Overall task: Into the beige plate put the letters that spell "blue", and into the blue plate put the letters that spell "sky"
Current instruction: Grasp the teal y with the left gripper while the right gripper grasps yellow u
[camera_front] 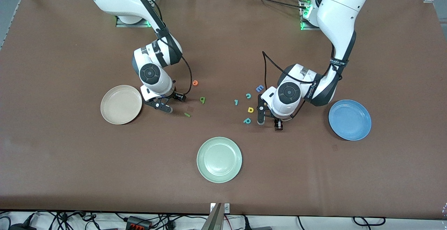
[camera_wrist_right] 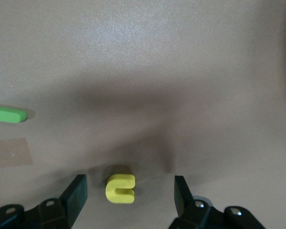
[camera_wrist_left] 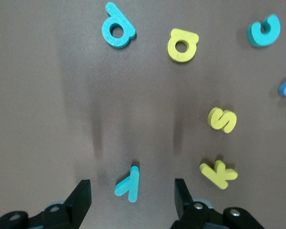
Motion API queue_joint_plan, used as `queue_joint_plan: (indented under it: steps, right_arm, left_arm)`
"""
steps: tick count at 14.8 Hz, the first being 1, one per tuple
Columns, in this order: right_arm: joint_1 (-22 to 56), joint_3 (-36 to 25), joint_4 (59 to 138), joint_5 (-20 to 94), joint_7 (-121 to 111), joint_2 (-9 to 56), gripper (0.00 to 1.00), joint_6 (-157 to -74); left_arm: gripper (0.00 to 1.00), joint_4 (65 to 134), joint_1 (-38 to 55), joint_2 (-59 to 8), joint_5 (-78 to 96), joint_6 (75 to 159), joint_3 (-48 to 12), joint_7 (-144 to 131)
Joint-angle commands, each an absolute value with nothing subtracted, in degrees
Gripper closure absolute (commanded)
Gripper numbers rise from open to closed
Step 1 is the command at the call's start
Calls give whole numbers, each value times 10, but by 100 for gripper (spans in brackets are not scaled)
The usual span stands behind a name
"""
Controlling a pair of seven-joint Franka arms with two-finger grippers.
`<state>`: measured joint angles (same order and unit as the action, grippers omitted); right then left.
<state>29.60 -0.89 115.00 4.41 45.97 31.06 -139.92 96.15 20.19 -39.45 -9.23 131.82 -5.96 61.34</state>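
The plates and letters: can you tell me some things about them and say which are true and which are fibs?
1. The beige plate has letters in it. False: it holds none.
2. The left claw has its fingers either side of the teal y. True.
3. The right claw is over the orange e. False: it straddles the yellow u.
4. The yellow s and yellow k lie on the table. True.
5. The blue plate holds no letters. True.
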Motion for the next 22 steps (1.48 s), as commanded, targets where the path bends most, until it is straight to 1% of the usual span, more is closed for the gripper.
queue_joint_plan:
  steps: [1,4,6,8,9,10,11,15,16,19,20,22]
  right_arm:
    - [304,-11,1156,51,478,311,18,-1413]
    - [304,-11,1154,52,491,316,19,-1421]
    - [308,-11,1154,52,491,316,27,-1425]
    - [309,-11,1153,52,491,317,39,-1426]
    - [309,-11,1153,52,491,317,44,-1426]
    - [309,-11,1153,52,491,317,49,-1425]
    - [308,-11,1153,52,491,317,53,-1425]
    - [308,-11,1151,52,490,316,82,-1424]
    - [306,-11,1150,52,487,312,84,-1423]
    - [296,-16,1143,51,477,283,85,-1414]
    - [284,-17,1143,51,464,272,85,-1409]
    - [250,-17,1143,51,414,251,85,-1386]
  left_arm:
    - [24,966,193,-403,-105,1338,-57,647]
    - [32,965,200,-405,-105,1339,-57,648]
    - [37,965,199,-408,-106,1337,-57,649]
    - [44,963,195,-415,-105,1336,-57,663]
    - [46,962,193,-415,-105,1336,-57,665]
    - [47,962,192,-415,-105,1336,-57,665]
    - [49,962,193,-416,-105,1336,-57,664]
    - [55,961,194,-419,-105,1337,-57,664]
    - [56,960,194,-420,-105,1337,-57,664]
    - [75,958,193,-423,-105,1336,-57,664]
    - [83,959,192,-423,-105,1336,-57,664]
    - [93,957,193,-421,-105,1335,-57,664]
